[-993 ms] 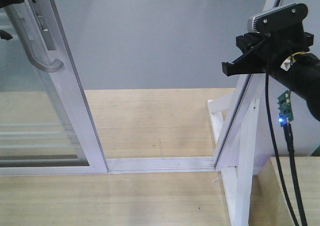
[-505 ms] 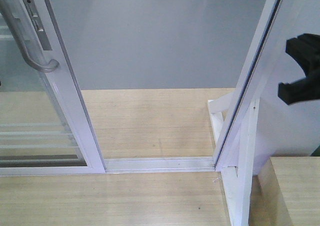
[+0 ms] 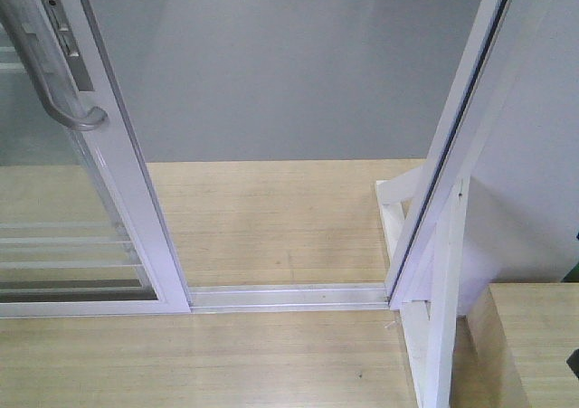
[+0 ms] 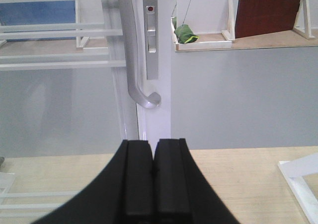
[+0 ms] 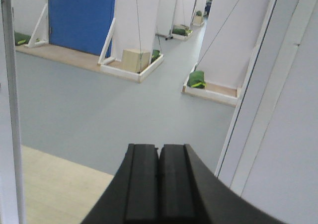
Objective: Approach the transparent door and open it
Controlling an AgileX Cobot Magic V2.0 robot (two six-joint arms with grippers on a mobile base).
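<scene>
Right gripper [image 5: 159, 184]: gone from front view since earlier; pads pressed together, empty.
Left gripper [image 4: 153, 179]: pads together, empty, below handle [image 4: 135, 60].
Transparent door [image 3: 54, 191]: at 9 o'clock, slid aside.

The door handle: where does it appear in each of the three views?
Front view: the handle is at upper left, on the door's upright.
Left wrist view: upper centre, above the shut left tool.
Right wrist view: not in it.
Shared landmark: the grey floor beyond the doorway.
</scene>
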